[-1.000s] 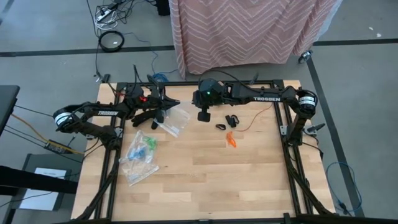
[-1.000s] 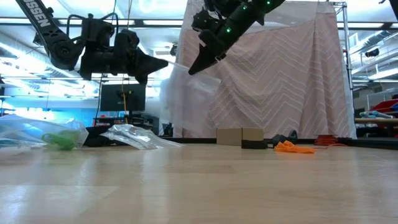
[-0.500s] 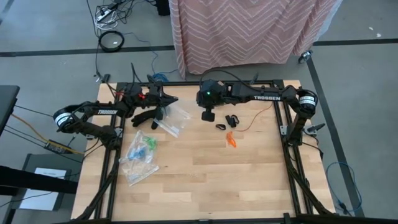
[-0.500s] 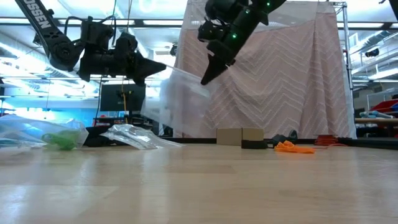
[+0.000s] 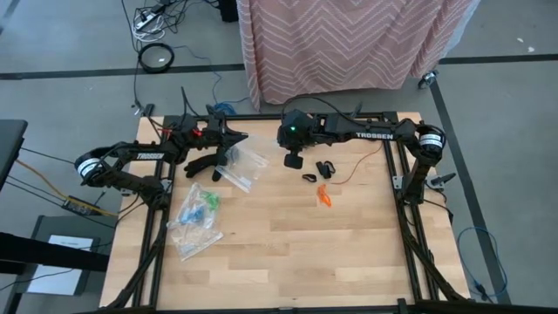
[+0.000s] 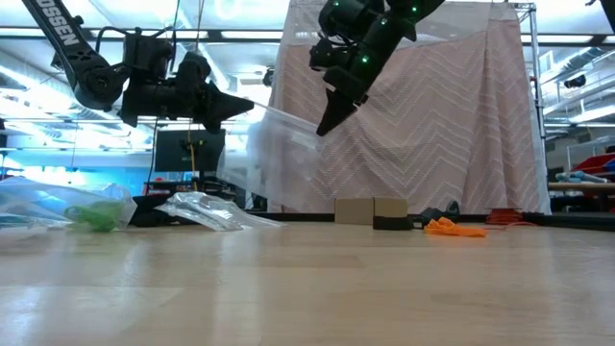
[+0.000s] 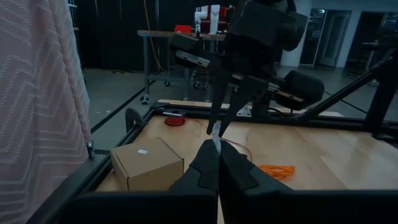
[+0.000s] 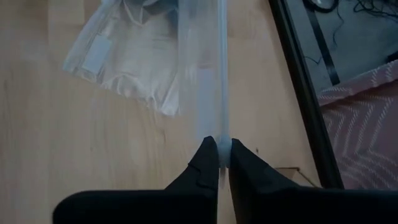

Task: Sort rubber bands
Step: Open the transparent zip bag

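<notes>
Both arms up over the counter (image 5: 288,253), top centre of the high frame, a clear bag (image 5: 243,166) stretched between them. Left gripper (image 5: 227,155) jaws pressed together, pinching the bag's edge; right gripper (image 5: 293,161) jaws nearly closed, pinching the opposite edge of the same bag. Orange bands (image 5: 324,196) lie right of centre, black bands (image 5: 322,168) just above them. Another bag sits lower left, green and blue bands inside.

Orange rubber bands (image 5: 324,196) lie heaped on the wood beside small black ones (image 5: 319,170), with green and blue loops (image 5: 201,206) bagged.
</notes>
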